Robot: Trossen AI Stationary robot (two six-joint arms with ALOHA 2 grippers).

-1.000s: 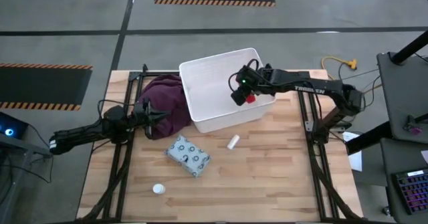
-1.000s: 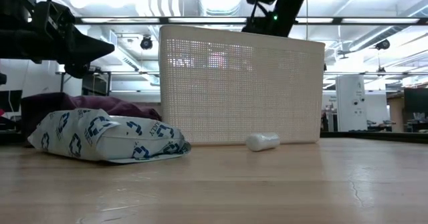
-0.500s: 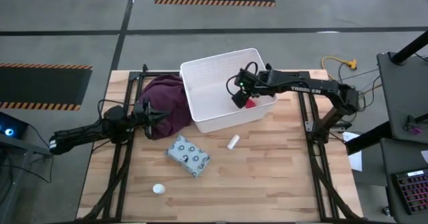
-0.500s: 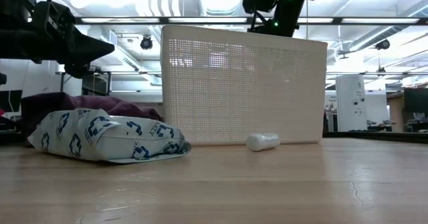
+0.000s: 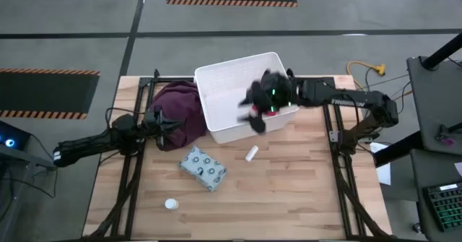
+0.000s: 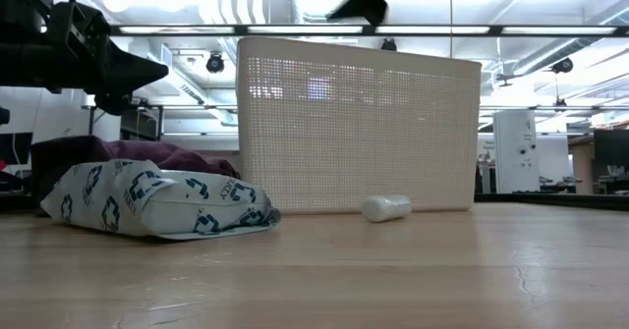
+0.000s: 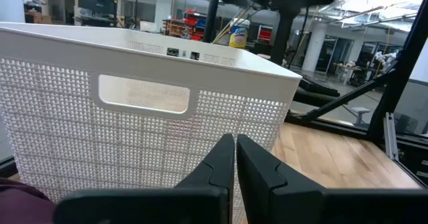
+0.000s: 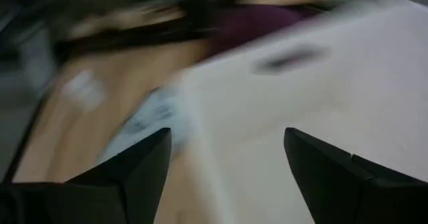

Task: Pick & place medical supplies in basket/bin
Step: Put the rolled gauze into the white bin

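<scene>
The white bin (image 5: 227, 90) stands at the table's far middle. My right gripper (image 5: 253, 116) hangs blurred over the bin's near right part, open, with nothing between its fingers (image 8: 137, 167). The red oblong piece (image 5: 270, 113) shows dimly inside the bin by its right wall. On the table in front of the bin lie the white short cylinder (image 5: 251, 153), the spotted blue-grey packet (image 5: 203, 167) and the small white round piece (image 5: 171, 204). My left gripper (image 5: 174, 126) is shut, left of the bin beside the maroon cloth, pointing at the bin's wall (image 7: 134, 117).
A maroon cloth (image 5: 179, 112) is bunched against the bin's left side. In the low view the packet (image 6: 157, 203) and the cylinder (image 6: 385, 207) lie before the bin's near wall (image 6: 359, 123). Bare wood stretches along the table's near edge and right side.
My right gripper has let go of the red piece, which now lies inside the bin. The gripper has swung quickly up and toward the table's near left, over the bin's near wall.
</scene>
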